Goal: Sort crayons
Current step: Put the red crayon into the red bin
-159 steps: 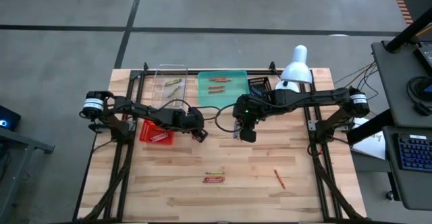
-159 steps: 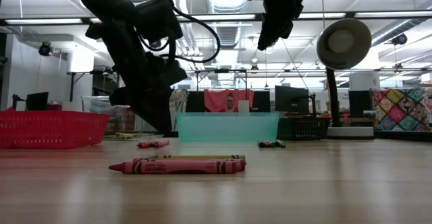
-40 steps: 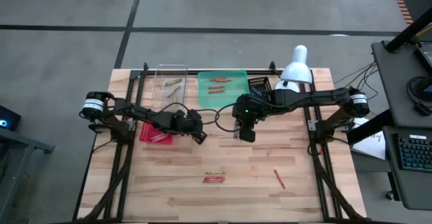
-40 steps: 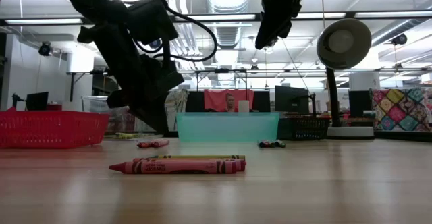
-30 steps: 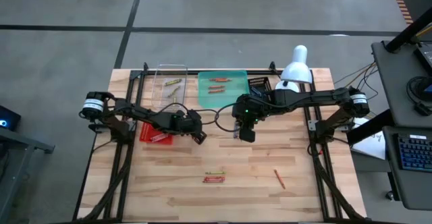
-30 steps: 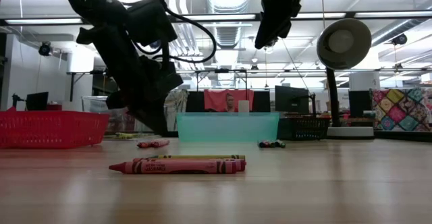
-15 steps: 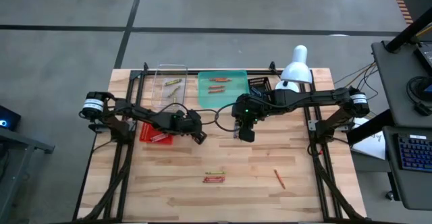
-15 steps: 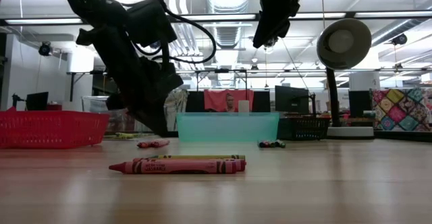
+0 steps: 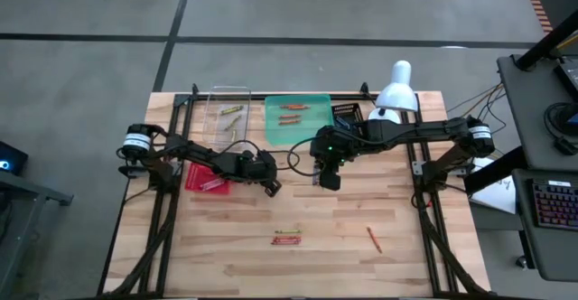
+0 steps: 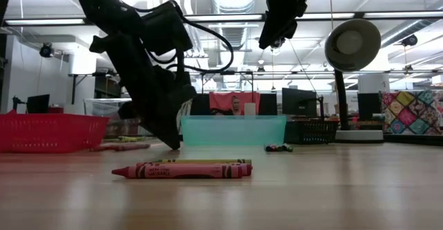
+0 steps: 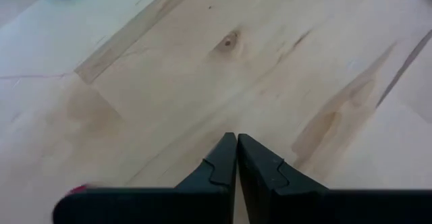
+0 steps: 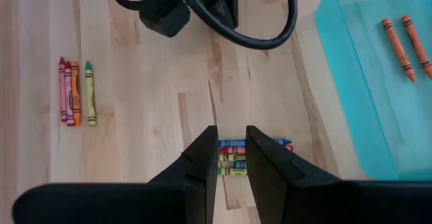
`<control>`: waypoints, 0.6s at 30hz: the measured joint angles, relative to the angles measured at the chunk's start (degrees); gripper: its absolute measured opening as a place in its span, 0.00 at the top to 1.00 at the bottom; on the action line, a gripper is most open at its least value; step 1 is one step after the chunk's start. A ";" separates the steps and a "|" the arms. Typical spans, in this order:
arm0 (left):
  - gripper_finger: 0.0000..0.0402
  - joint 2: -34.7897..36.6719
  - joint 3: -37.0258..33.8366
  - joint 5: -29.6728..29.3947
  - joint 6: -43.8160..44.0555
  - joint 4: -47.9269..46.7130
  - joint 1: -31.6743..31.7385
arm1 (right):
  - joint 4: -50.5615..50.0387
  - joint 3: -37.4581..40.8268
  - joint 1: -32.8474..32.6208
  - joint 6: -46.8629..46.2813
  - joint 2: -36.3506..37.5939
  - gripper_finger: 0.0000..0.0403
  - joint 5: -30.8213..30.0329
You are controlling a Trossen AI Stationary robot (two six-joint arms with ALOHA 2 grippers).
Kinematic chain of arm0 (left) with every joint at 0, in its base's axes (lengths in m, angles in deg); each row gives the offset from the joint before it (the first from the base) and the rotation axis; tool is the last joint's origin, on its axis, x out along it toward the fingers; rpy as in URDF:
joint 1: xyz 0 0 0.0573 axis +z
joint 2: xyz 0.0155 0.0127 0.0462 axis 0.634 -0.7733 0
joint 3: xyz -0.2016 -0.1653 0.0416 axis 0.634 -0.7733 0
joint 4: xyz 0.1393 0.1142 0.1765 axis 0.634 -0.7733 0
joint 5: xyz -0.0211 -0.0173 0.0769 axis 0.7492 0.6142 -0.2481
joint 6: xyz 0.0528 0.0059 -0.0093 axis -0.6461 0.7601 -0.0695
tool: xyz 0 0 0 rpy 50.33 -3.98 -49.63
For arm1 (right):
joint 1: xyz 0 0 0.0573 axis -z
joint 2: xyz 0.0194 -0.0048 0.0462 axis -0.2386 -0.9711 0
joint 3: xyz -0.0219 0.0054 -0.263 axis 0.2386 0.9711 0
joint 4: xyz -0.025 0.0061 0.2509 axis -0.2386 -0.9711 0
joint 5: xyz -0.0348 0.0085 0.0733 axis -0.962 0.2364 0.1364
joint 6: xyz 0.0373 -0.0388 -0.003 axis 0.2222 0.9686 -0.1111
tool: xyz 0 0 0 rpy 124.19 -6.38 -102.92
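my left arm reaches in from the table's left edge, bent low, and my left claw [image 9: 271, 188] points down at the bare wood with its fingertips almost on it, just past the red basket [image 9: 208, 177]. its two fingers [image 11: 223, 160] are pressed flat together, clenched on nothing. my right arm stretches in from the right, level above the table, and my right claw [image 9: 326, 181] hangs high over the middle, looking down at a slant. its jaws stand a little apart with nothing between them.

the crayons are scattered in groups. a small bundle [image 12: 251, 157] of blue, red, yellow and green ones lies on the table right under my right claw, beside the teal tray [image 12: 351, 75]. a few orange crayons [image 12: 408, 43] lie in that tray. a row of red, orange and green crayons [image 12: 77, 92] lies nearer the table's front, and one orange crayon [image 9: 372, 239] lies alone toward the front right. a few yellow-green ones [image 9: 231, 111] lie in the clear tray [image 9: 212, 119].

the crayon wrappers carry dark print, too small for me to read.
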 joint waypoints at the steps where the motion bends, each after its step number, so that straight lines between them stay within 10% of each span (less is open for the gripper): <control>1: 1.00 0.13 0.06 0.21 -0.23 0.04 0.01 | 0.00 0.00 0.00 0.01 0.00 0.84 0.02; 18: 1.00 3.73 0.31 2.19 -1.29 -2.90 -0.07 | 0.15 0.00 0.00 0.61 0.00 0.84 0.00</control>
